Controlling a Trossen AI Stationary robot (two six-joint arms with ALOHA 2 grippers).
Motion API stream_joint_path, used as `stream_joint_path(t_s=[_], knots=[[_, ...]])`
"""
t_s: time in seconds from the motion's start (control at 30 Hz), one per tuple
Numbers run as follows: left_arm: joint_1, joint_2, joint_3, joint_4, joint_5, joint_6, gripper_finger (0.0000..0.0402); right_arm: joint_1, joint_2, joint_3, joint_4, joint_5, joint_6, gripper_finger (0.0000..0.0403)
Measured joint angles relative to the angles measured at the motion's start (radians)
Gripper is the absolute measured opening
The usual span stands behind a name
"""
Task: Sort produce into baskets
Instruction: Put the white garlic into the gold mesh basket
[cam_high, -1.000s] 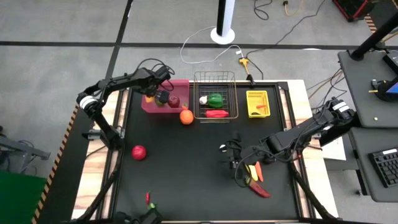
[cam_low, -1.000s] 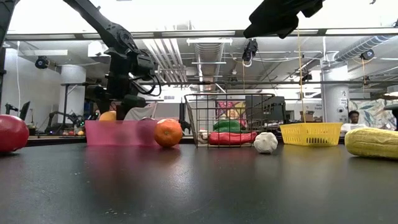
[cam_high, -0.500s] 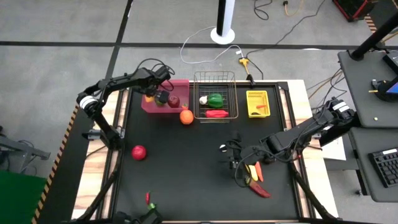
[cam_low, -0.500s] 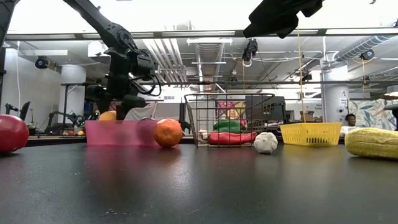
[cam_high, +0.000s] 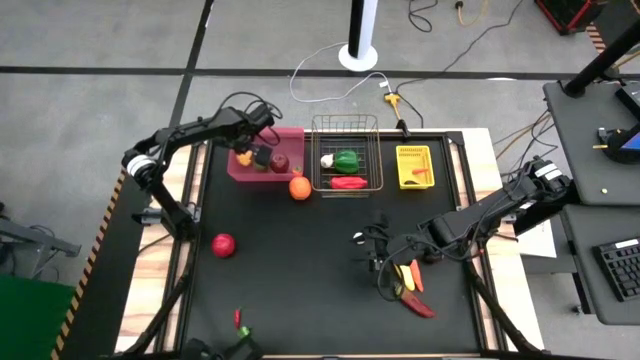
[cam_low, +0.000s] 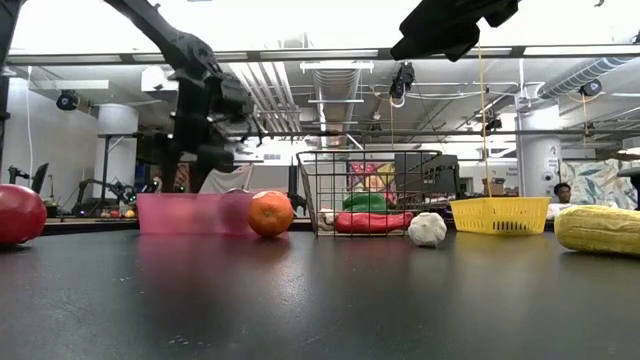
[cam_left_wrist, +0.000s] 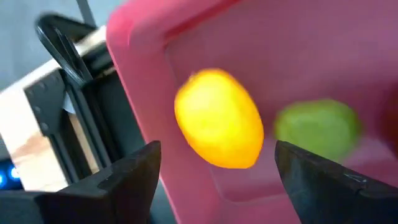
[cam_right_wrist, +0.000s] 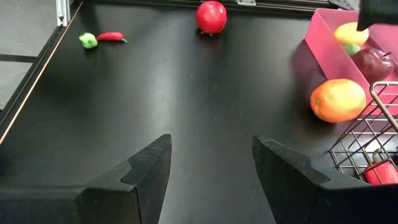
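My left gripper (cam_high: 255, 155) hangs open over the pink bin (cam_high: 262, 170) at the table's far left, pointing down. In the left wrist view a yellow lemon (cam_left_wrist: 217, 118) lies in the bin below the gap between the fingers, clear of both, with a green lime (cam_left_wrist: 317, 127) beside it. A dark red apple (cam_high: 280, 161) is also in the bin. An orange (cam_high: 299, 187) rests on the table against the bin's near right corner. My right gripper (cam_high: 375, 255) waits open above the table's right middle with nothing between its fingers (cam_right_wrist: 149, 168).
The wire basket (cam_high: 345, 140) holds a green pepper, a red chilli and white garlic. The yellow bin (cam_high: 414, 166) stands to its right. A red apple (cam_high: 223, 244) lies left of centre. Corn, a carrot and a chilli (cam_high: 410, 285) lie by my right gripper. A small chilli (cam_high: 238, 318) sits near the front edge.
My left gripper has opened wider over the pink bin. The lemon, which showed above the bin's rim in the low view, has dropped out of sight into the bin. My right arm has kept still.
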Motion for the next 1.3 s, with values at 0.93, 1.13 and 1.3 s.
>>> stream_joint_path(t_s=[0.93, 1.13, 1.3], knots=[[-0.957, -0.355, 0.067, 0.039, -0.363, -0.187, 0.0295, -0.051, 0.000, 0.000, -0.187, -0.053, 0.175, 0.0217], [-1.134, -0.284, 0.067, 0.038, -0.447, -0.237, 0.0295, -0.052, 0.003, -0.030, -0.188, -0.039, 0.123, 0.0217], [-1.219, -0.215, 0.067, 0.038, -0.447, -0.252, 0.0295, -0.052, 0.022, -0.089, -0.179, 0.036, 0.137, 0.0217]])
